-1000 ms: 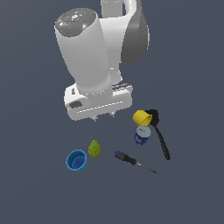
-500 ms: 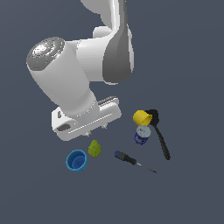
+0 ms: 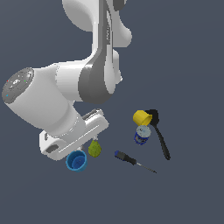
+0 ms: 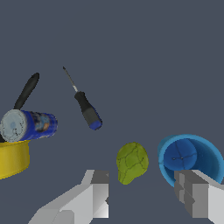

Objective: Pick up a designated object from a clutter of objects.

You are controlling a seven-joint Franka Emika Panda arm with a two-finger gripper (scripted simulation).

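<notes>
Arm has swung toward the exterior view's left and dropped; gripper point(image 4: 142, 197), fingers apart and empty, now hangs just above the small bright blue round cup point(image 4: 189, 160), beside the green-yellow pear-like lump point(image 4: 131, 162). Grasp approach looks underway.

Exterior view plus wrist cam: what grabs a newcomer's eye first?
The big white arm fills the exterior view's left, its head low over the blue cup and the green-yellow pear-like lump. In the wrist view the open gripper frames the lump, one finger overlapping the cup's rim. To the exterior view's right sits the yellow cup.
</notes>
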